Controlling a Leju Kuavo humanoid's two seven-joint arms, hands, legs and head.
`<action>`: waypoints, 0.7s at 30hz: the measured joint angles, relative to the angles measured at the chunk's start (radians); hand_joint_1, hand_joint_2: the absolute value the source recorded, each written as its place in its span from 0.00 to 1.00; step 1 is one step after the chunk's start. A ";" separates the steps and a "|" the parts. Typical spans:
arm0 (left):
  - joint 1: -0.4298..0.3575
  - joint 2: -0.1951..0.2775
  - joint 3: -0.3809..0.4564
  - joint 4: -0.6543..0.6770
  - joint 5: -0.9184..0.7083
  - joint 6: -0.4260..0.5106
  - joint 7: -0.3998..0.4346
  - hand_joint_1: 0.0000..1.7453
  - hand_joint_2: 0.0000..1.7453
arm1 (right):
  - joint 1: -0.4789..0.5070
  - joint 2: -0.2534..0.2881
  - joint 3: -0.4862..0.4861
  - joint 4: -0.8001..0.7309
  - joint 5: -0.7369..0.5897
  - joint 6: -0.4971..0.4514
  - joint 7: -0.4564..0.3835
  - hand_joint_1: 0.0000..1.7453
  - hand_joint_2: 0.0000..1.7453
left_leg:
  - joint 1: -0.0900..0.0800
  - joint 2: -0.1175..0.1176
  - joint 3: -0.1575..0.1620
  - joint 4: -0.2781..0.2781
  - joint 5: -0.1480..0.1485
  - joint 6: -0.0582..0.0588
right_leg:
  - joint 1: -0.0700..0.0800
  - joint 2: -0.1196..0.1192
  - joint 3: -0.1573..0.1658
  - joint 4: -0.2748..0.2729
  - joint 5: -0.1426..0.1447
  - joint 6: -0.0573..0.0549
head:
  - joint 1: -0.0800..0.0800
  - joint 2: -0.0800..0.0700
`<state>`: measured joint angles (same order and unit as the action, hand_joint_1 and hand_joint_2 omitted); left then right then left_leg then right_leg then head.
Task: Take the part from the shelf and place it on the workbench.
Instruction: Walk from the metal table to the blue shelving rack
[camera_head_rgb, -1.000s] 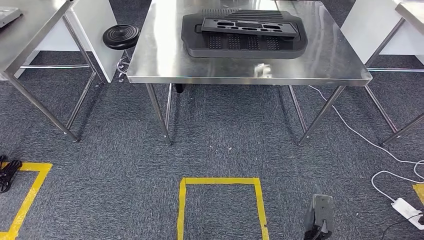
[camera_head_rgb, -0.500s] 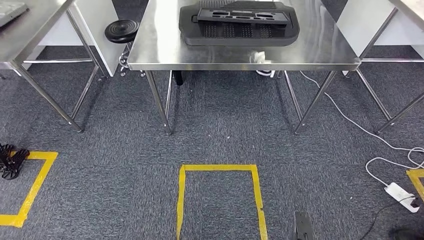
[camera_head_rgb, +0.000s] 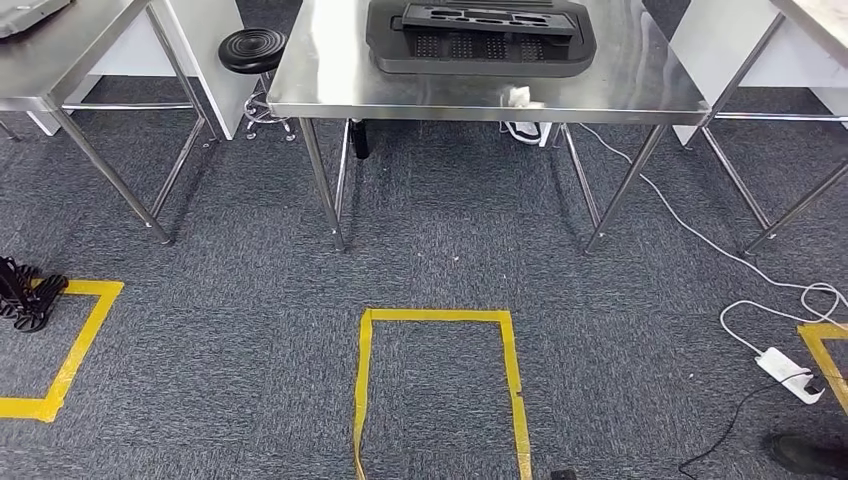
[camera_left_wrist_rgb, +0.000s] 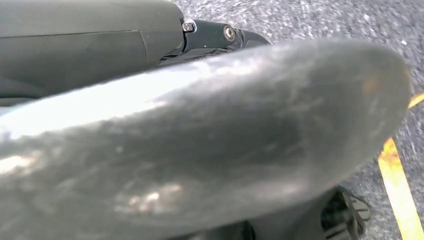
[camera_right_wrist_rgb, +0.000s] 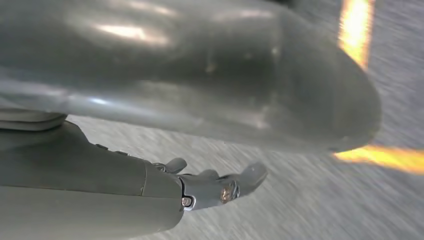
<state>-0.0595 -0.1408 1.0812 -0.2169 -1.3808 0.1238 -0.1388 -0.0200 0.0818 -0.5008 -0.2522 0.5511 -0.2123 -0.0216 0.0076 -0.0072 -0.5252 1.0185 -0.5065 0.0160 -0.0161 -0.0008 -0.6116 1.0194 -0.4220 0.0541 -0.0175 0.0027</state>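
While the head view looks down over grey carpet (camera_head_rgb: 440, 250), the part (camera_head_rgb: 480, 38), a dark moulded plastic piece with slots and perforated patches, lies flat on the steel surface (camera_head_rgb: 320, 80) at twelve o'clock, near its far middle and well back from the front edge. A small white scrap (camera_head_rgb: 518, 96) sits on the same surface just in front of the part, toward five o'clock of it. A black round stool (camera_head_rgb: 252, 48) stands beside the surface at about eleven o'clock, and a second steel table (camera_head_rgb: 70, 50) reaches in further toward ten o'clock. Yellow tape (camera_head_rgb: 440, 316) marks an open rectangle on the carpet at six o'clock, with another taped corner (camera_head_rgb: 70, 345) at eight o'clock beside a small black stand (camera_head_rgb: 25, 295). At four o'clock a white cable (camera_head_rgb: 700, 245) runs across the floor to a white power strip (camera_head_rgb: 790, 375).

The left hand (camera_left_wrist_rgb: 220, 140) appears in its wrist view as a broad grey thumb, close and blurred, with dark fingers (camera_left_wrist_rgb: 220, 35) behind it; whether it is spread or curled I cannot tell, and nothing is seen in it. The right hand (camera_right_wrist_rgb: 200, 100) hangs over blurred carpet and yellow tape in its wrist view, its fingers (camera_right_wrist_rgb: 235, 186) extended and apart, holding nothing.
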 joint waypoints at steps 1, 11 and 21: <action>-0.001 0.001 0.000 0.000 0.000 -0.001 -0.001 0.00 0.00 | 0.003 0.003 0.001 0.007 0.002 0.009 0.020 0.00 0.00 | 0.001 0.003 -0.012 -0.003 0.012 0.011 | 0.000 0.001 -0.010 0.018 -0.022 -0.001 | 0.003 0.000; -0.006 0.001 -0.003 0.000 -0.002 -0.001 -0.002 0.00 0.00 | 0.000 0.011 0.030 0.030 0.046 0.038 0.075 0.00 0.00 | 0.001 0.018 -0.170 -0.003 0.160 0.005 | -0.002 0.001 0.176 0.015 -0.124 0.021 | 0.009 0.000; 0.002 0.002 -0.008 0.001 -0.002 0.002 -0.002 0.00 0.00 | 0.004 0.014 0.038 0.038 0.055 0.034 0.095 0.00 0.00 | 0.010 0.010 -0.219 0.267 -0.037 -0.047 | -0.007 -0.007 0.114 -0.067 -0.045 -0.044 | 0.000 0.000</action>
<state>-0.0573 -0.1390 1.0727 -0.2159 -1.3828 0.1261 -0.1411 -0.0155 0.0961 -0.4625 -0.2141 0.6065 -0.1781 0.0730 0.0171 0.0025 -0.7444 1.2856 -0.5436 -0.0306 -0.0231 -0.0075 -0.4975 0.9528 -0.4667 0.0098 -0.0172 0.0027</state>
